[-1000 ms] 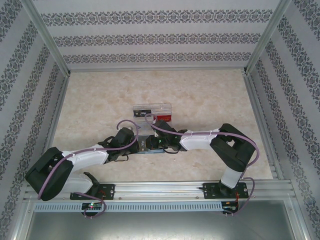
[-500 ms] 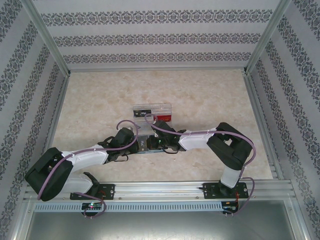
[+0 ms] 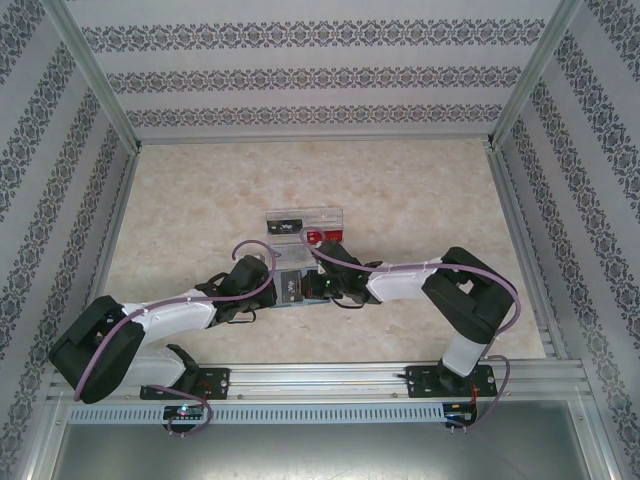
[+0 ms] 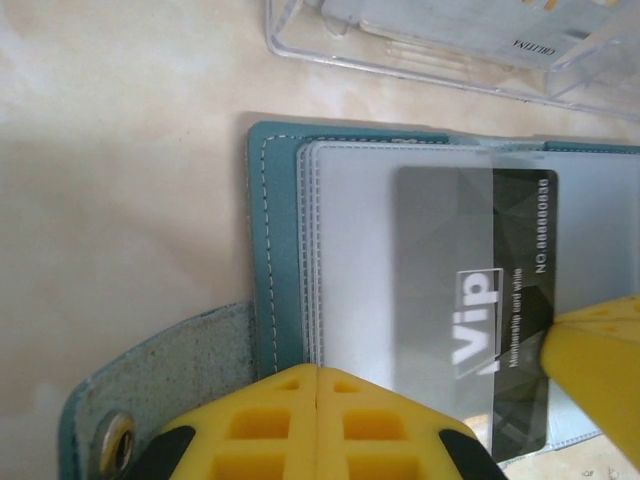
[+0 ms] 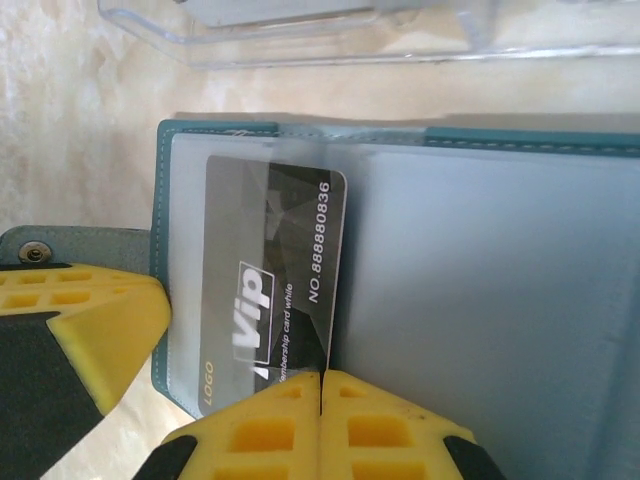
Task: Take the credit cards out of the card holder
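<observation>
The teal card holder (image 4: 275, 250) lies open in the middle of the tabletop (image 4: 120, 200). The clear tray (image 4: 300, 40) sits just at its 12 o'clock (some cards lie inside). A black VIP card (image 5: 265, 290) pokes halfway out of its sleeve, so it is not out yet. The right fingers (image 5: 390, 425) are squeezed together, on the card's edge I think. The left fingers (image 4: 260, 425) are closed too, at the holder's 9 o'clock end. The sleeve may cling.

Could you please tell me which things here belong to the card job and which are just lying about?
Part of the job: card holder; black VIP card; left gripper; right gripper.
Lying about: clear plastic tray; grey card inside it.
</observation>
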Motion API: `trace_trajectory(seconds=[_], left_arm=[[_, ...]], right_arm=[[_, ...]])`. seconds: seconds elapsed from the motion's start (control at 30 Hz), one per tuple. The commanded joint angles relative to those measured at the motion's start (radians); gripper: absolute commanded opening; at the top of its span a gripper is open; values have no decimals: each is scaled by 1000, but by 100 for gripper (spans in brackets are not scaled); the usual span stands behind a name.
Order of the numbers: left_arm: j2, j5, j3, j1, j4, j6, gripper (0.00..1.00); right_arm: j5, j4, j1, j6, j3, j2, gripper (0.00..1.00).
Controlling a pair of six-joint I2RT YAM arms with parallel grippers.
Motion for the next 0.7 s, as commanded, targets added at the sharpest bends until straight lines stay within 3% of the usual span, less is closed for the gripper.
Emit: trace_trajectory(seconds=[0.0, 0.43, 0.67], left_arm=[[1, -39, 4, 8, -88, -15, 0], [-64, -3, 22, 7, -115, -5, 0], [-194, 10, 32, 8, -158, 18, 6]], right_arm=[[3, 1, -15, 6, -40, -38, 0], [63, -152, -63, -151, -117, -314, 0], [240, -432, -43, -449, 27, -435, 0]])
